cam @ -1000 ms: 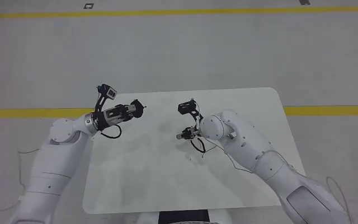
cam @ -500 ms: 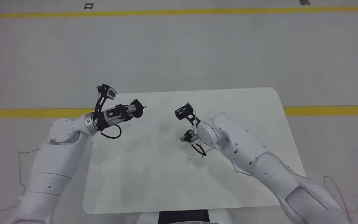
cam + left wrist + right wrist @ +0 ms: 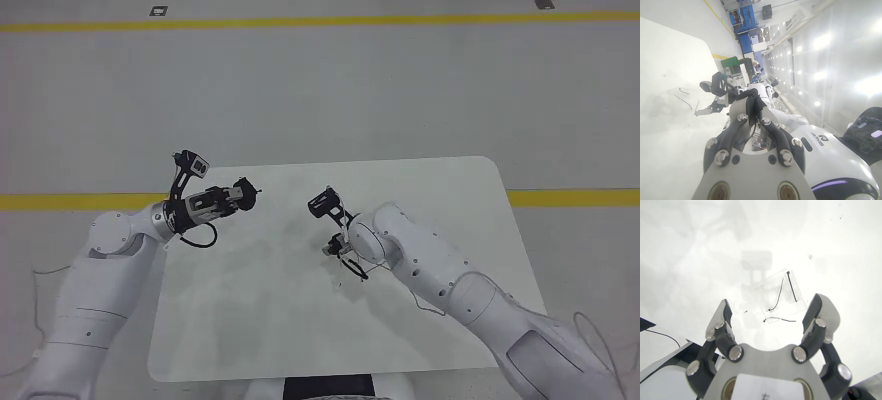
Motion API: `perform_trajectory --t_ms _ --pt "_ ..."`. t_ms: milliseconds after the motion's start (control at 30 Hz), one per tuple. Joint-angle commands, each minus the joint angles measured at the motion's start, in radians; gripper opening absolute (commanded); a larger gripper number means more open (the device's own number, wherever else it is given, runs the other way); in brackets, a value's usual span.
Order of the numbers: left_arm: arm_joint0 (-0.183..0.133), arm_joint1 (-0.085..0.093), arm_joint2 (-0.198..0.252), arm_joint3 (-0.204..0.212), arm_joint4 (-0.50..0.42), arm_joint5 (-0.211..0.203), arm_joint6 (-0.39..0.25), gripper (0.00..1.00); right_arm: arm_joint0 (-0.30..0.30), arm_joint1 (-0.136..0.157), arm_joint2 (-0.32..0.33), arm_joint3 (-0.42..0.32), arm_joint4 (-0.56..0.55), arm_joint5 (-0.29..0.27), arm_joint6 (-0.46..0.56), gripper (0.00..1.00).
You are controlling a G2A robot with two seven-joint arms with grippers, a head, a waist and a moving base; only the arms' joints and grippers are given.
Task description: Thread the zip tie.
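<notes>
Finds the right gripper point(image 3: 769, 311) spread wide and holding nothing above the white table point(image 3: 677, 256), with the zip tie point(image 3: 792, 287) lying straight just beyond its fingertips, ahead of the gap, nearer one finger than the other and touched by neither. Places that zip tie flat on a clear plastic piece point(image 3: 785, 306), beside a thinner curved black strand point(image 3: 779, 292), with another strand point(image 3: 783, 319) at the piece's near edge. Sees the left gripper point(image 3: 753, 95) well apart, fingers pressed together; cannot tell whether on anything.
</notes>
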Motion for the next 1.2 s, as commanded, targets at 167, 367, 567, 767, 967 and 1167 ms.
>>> perform_trajectory --t_ms 167,367,567,767,967,1167 --pt "0.0 0.0 0.0 0.0 0.0 0.0 0.0 0.0 -0.012 -0.002 -0.036 0.007 -0.127 -0.016 -0.013 1.0" --pt "0.0 0.0 0.0 0.0 0.0 0.0 0.0 0.0 -0.019 -0.013 -0.044 0.001 -0.178 -0.037 -0.03 0.49" --pt "0.0 0.0 0.0 0.0 0.0 0.0 0.0 0.0 -0.023 -0.023 -0.042 0.013 -0.207 -0.046 -0.007 0.25" --pt "0.0 0.0 0.0 0.0 0.0 0.0 0.0 0.0 -0.033 -0.032 -0.036 0.026 -0.24 -0.047 0.004 0.24" --pt "0.0 0.0 0.0 0.0 0.0 0.0 0.0 0.0 -0.045 -0.043 -0.036 0.038 -0.268 -0.059 0.003 0.2" --pt "0.0 0.0 0.0 0.0 0.0 0.0 0.0 0.0 -0.048 -0.057 -0.04 0.077 -0.299 -0.063 0.004 0.2"
